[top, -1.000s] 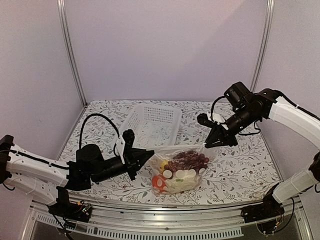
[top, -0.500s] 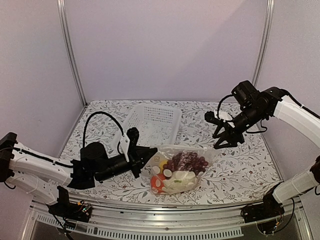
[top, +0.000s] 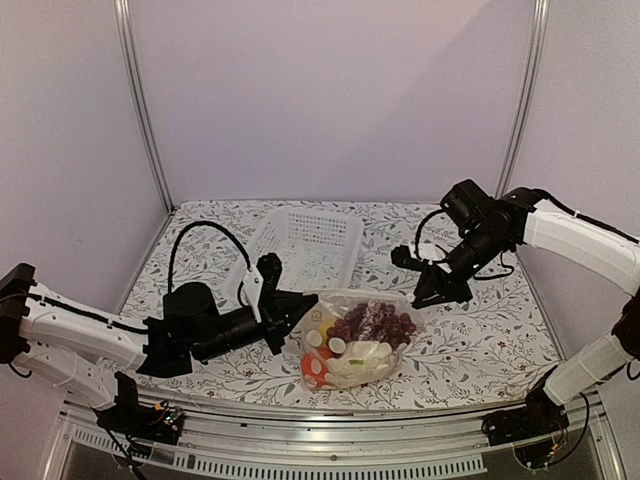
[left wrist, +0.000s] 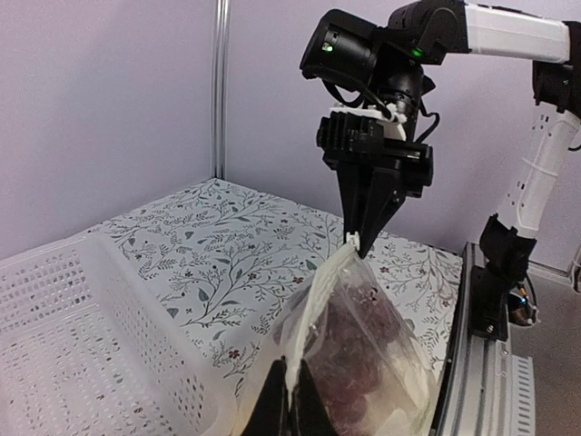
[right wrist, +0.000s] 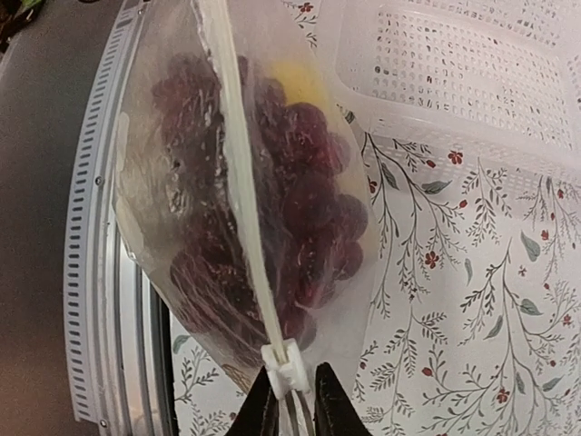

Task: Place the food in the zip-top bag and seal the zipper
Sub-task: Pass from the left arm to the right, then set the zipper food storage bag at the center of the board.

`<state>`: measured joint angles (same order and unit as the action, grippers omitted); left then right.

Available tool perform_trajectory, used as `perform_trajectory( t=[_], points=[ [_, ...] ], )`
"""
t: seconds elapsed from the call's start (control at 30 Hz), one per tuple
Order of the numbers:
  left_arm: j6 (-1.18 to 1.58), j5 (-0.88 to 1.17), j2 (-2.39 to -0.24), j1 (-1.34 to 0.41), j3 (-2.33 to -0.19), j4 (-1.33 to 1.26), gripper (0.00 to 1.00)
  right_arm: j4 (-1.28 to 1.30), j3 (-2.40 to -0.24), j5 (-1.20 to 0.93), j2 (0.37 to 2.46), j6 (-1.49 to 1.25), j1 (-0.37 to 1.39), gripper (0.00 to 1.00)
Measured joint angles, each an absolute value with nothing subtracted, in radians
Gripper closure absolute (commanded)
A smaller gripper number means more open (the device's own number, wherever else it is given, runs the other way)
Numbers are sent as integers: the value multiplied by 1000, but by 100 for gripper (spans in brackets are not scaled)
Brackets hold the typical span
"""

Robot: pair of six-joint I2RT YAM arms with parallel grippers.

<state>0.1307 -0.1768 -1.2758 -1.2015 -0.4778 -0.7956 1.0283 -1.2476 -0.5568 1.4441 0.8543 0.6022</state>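
The zip-top bag (top: 352, 340) lies low over the table between my arms, holding the food. Inside are a dark purple grape bunch (top: 376, 322), a yellow piece (top: 325, 328), white cauliflower (top: 366, 354) and a red pepper (top: 314, 366). The zipper (top: 360, 293) runs along the bag's top edge. My left gripper (top: 300, 305) is shut on the zipper's left end (left wrist: 320, 304). My right gripper (top: 422, 297) sits at the right end. Its fingers (right wrist: 264, 391) close around the white slider (right wrist: 290, 363) on the zipper (right wrist: 241, 182). The grapes (right wrist: 300, 218) fill the right wrist view.
The white perforated basket (top: 305, 245) stands just behind the bag, close to my left gripper (left wrist: 290, 361). The metal front rail (right wrist: 95, 227) runs right below the bag. Enclosure walls and posts (top: 140, 100) ring the floral table (top: 470, 340).
My right gripper let go of the bag's right end, swung out to the right with jaws wide, then came back and closed around the slider. The bag sagged slightly; my left grip held.
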Motion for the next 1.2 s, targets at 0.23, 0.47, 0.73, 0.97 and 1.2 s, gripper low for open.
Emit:
perform_trajectory(
  t=[0.23, 0.47, 0.73, 0.97, 1.2],
  points=[
    [134, -196, -1276, -1201, -517, -767, 58, 1060, -1281, -525, 1440, 870, 586, 100],
    [120, -212, -1265, -1201, -609, -709, 52, 1110, -1439, -439, 1388, 904, 382, 100],
    [119, -207, -1248, -1201, -640, -667, 52, 1031, -1637, -340, 1538, 777, 220, 100],
    [128, -192, -1228, -1201, -639, -633, 53, 868, -1414, -318, 1440, 725, 203, 100],
    [135, -171, -1193, -1201, -641, -548, 52, 907, -954, -464, 1091, 848, 328, 71]
  ],
)
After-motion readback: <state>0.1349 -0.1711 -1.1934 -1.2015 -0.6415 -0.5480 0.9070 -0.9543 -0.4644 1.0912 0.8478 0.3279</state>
